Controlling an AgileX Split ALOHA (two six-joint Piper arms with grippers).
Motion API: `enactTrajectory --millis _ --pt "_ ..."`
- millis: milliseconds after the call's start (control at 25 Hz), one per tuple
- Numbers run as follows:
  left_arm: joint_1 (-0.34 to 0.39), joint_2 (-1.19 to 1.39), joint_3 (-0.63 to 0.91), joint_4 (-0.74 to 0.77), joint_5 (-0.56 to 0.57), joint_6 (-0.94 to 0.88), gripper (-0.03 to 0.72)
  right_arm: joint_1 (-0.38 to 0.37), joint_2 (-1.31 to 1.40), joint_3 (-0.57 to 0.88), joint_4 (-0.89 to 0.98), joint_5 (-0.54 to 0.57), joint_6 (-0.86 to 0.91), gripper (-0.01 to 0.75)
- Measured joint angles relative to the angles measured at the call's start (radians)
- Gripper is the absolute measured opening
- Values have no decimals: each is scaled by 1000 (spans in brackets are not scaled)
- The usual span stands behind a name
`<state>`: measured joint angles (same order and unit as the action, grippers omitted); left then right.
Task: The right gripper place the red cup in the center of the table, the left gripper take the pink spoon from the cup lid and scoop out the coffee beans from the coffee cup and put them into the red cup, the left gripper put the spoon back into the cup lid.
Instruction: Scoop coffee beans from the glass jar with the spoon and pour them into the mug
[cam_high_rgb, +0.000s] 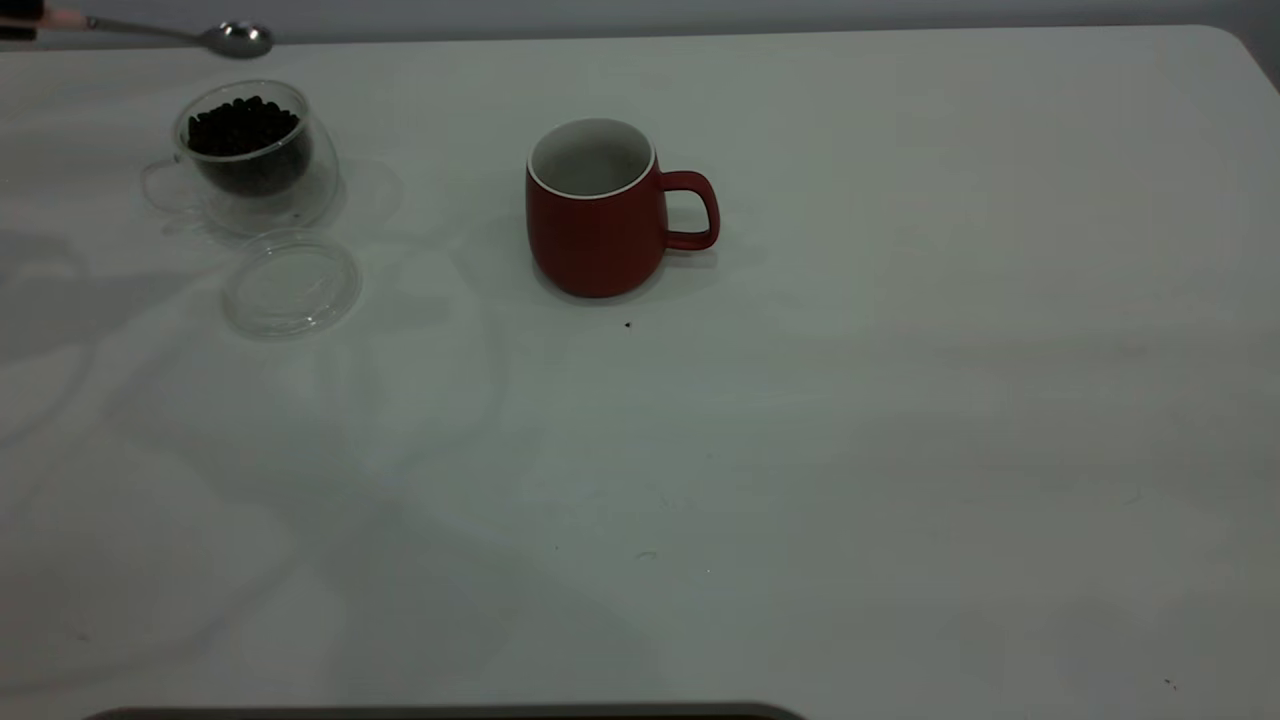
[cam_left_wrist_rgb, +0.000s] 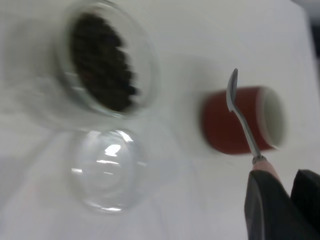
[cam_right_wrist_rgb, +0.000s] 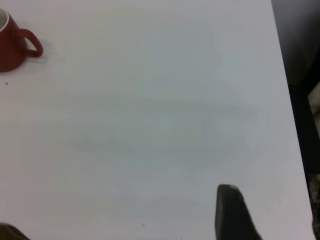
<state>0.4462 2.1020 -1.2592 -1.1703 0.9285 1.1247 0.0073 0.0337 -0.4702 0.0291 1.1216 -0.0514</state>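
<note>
The red cup stood upright and empty near the middle of the table, handle toward the right arm's side. Well to its left arm's side sat the coffee cup, filled with beans, and just in front of that cup lay the lid, bare. The left gripper, fingers pinched on the pink handle of the spoon, held it level in the air high above the table. The right gripper hung over bare tabletop far from the red cup; its claw was partly open.
</note>
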Motion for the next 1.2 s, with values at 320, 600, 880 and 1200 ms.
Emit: enactTrajectory --millis 320,600,880,1200 --pt "18 60 -1 -10 -157 35 119 0 0 0 0 0 0 415" --pt "18 157 -1 -221 -177 206 119 0 0 0 0 0 0 415" --pt "18 218 -2 -312 -173 287 119 0 0 0 0 1 0 415" --pt "18 234 -2 -316 -171 337 119 0 0 0 0 1 0 415"
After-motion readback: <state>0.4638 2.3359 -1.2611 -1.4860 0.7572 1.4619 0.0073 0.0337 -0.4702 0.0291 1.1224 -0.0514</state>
